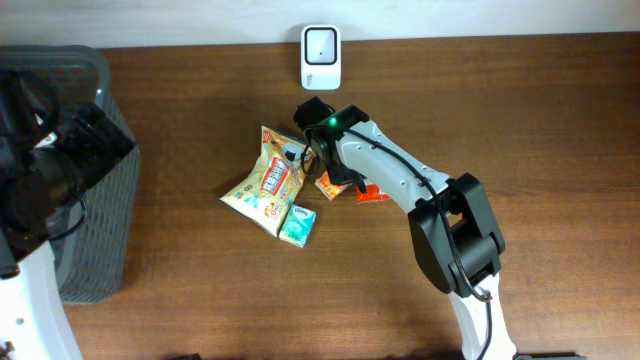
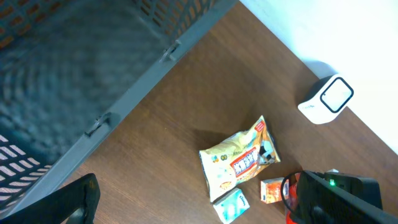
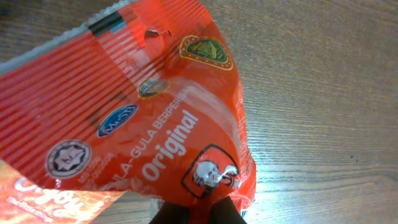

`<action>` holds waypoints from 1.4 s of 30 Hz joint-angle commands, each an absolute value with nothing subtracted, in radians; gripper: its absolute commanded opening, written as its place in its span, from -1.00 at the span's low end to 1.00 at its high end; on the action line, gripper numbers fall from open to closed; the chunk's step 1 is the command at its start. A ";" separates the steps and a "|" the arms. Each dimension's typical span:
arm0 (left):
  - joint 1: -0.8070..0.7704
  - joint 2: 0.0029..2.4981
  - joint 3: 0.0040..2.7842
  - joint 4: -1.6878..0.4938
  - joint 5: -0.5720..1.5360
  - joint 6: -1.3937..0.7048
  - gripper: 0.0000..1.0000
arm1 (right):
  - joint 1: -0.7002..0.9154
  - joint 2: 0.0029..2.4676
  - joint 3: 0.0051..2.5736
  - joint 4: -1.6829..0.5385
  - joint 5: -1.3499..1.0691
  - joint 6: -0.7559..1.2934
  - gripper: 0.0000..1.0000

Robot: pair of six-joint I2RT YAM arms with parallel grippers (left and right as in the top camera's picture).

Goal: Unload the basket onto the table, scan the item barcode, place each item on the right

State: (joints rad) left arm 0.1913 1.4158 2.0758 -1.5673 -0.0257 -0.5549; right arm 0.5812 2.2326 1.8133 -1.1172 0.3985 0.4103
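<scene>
In the right wrist view, my right gripper (image 3: pixel 200 215) is shut on the edge of a red packet (image 3: pixel 124 106) printed "Original", which lies on the wooden table. Seen from overhead, that packet (image 1: pixel 373 194) shows only as a red corner under the right arm. My right gripper (image 1: pixel 347 183) is low over it. The white barcode scanner (image 1: pixel 321 56) stands at the table's back edge, and the left wrist view shows this scanner (image 2: pixel 326 99) too. My left gripper is open and empty, with two black fingers (image 2: pixel 71 199) visible, high above the table near the basket.
A yellow snack bag (image 1: pixel 268 180), a small orange box (image 1: pixel 328 186) and a teal box (image 1: pixel 298 226) lie just left of the red packet. A grey mesh basket (image 1: pixel 100 210) stands at the left edge, under the left arm.
</scene>
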 commanded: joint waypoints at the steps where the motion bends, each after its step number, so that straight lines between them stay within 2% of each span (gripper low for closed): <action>1: 0.195 1.414 2.075 -1.566 -0.022 -0.564 0.98 | 0.560 2.231 1.853 -1.134 0.320 0.413 -0.92; 4: 0.195 1.414 2.075 -1.566 -0.022 -0.564 0.98 | 0.508 2.218 1.931 -1.179 0.194 0.404 -0.92; 9: 0.195 1.414 2.075 -1.566 -0.022 -0.564 0.98 | 0.345 2.211 2.058 -1.216 -0.317 0.270 -0.92; 10: 0.195 1.414 2.075 -1.566 -0.022 -0.564 0.98 | 0.274 2.212 2.058 -1.212 -0.521 0.217 -0.92; 11: 0.195 1.414 2.075 -1.566 -0.022 -0.564 0.98 | 0.244 2.218 2.057 -1.212 -0.601 0.192 -0.92; 14: 0.195 1.414 2.075 -1.566 -0.022 -0.564 0.98 | 0.158 2.232 2.032 -1.211 -0.826 0.145 -0.92; 17: 0.195 1.414 2.075 -1.566 -0.022 -0.564 0.98 | 0.104 2.246 1.968 -1.198 -0.950 0.134 -0.92; 24: 0.195 1.414 2.075 -1.566 -0.022 -0.564 0.98 | 0.017 2.296 1.752 -1.061 -0.967 0.204 -0.92; 27: 0.195 1.414 2.075 -1.566 -0.022 -0.564 0.98 | -0.045 2.300 1.707 -1.034 -0.789 0.249 -0.88; 30: 0.195 1.414 2.075 -1.566 -0.022 -0.564 0.98 | -0.107 2.296 1.759 -1.143 -0.488 0.239 -0.56; 34: 0.195 1.414 2.075 -1.566 -0.022 -0.564 0.98 | -0.145 2.282 1.932 -1.332 -0.333 0.186 -0.44; 39: 0.195 1.414 2.075 -1.566 -0.022 -0.564 0.98 | -0.115 2.275 2.191 -1.561 -0.276 0.091 0.25; 40: 0.195 1.414 2.075 -1.566 -0.022 -0.564 0.98 | -0.103 2.275 2.223 -1.591 -0.276 0.074 0.27; 42: 0.195 1.414 2.075 -1.566 -0.022 -0.564 0.98 | -0.052 2.275 2.256 -1.640 -0.275 0.011 0.07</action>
